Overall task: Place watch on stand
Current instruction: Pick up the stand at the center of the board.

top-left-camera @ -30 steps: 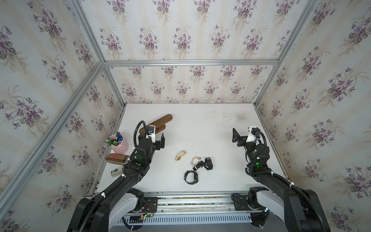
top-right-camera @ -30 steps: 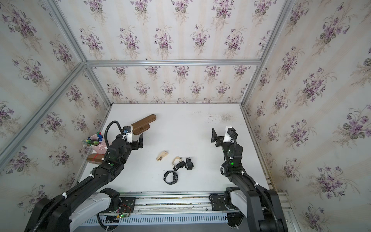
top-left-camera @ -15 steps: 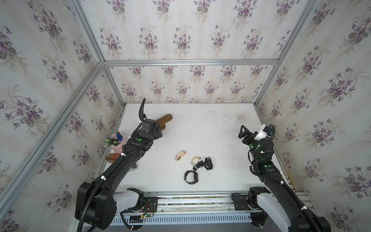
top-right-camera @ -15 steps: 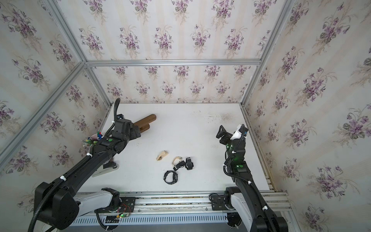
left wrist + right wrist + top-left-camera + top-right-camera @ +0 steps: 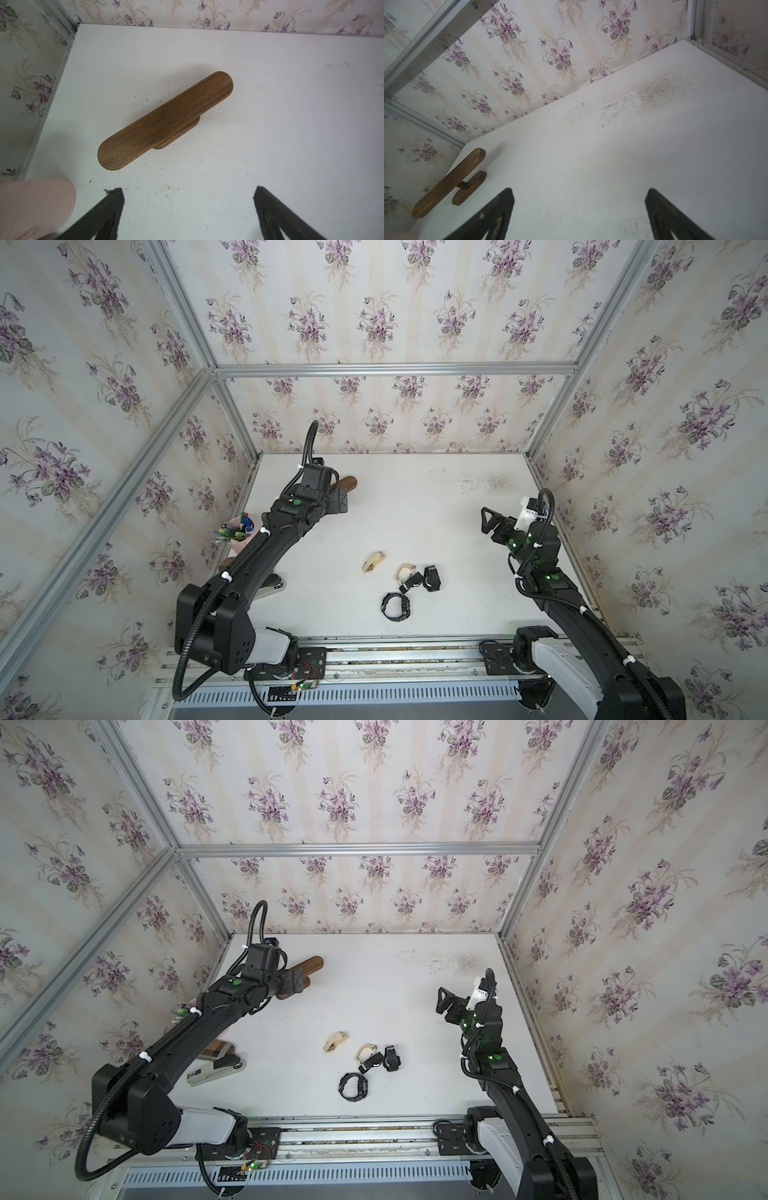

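While my left claw (image 5: 187, 189) hovers open, empty, by the stand (image 5: 164, 120) near the table's (image 5: 291, 124) far-left corner, right claw (image 5: 579, 190) gapes empty.

stand (image 5: 350, 482) largely behind left arm (image 5: 266, 547) in both top views, pink cup (image 5: 31, 207) cropped in left wrist view

Bright, diffuse light; faint soft shadows on the bench (image 5: 415, 510). Both top views stretch the walls (image 5: 62, 448) wide-angle at nine and three o'clock. The pink cup (image 5: 31, 207) is blurred in the left wrist view.
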Controlling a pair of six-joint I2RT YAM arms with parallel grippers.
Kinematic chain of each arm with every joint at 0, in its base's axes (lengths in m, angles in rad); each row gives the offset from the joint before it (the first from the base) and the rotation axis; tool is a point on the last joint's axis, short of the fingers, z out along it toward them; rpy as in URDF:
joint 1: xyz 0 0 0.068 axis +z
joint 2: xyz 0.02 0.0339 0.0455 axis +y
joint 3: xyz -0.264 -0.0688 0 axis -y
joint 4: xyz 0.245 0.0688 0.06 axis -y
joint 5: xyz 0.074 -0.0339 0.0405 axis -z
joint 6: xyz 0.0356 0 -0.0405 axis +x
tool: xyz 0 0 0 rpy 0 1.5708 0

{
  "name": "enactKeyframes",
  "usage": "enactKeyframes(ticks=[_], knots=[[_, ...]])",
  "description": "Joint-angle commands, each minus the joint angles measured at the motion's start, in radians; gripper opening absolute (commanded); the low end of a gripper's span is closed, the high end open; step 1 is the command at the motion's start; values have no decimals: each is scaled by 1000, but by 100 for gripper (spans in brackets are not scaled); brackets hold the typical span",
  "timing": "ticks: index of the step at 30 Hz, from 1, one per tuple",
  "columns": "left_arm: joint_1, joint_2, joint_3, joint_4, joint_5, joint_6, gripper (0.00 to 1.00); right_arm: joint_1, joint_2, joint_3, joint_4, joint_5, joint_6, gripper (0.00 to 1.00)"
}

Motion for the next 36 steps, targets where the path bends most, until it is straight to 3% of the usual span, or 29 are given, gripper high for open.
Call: enactKeyframes(ticks=[1,4,13,17,26,36], knots=[[-1,72,49,-76,9,85,99,23,15,9,-5,-20,-6,100],[-1,163,109,-108,-28,144,99,56,28,24,-19,-10,-12,100],[13,457,464,-321,-96,389,99,150,38,34,-47,47,-5,100],[14,527,542,-400,-42,560,99,161,36,33,-58,69,-3,100],[47,705,759,-612,-38,618,99,165,35,26,-57,88,-4,100],[76,812,856,-653,-38,655,99,166,22,22,-65,92,-18,100]])
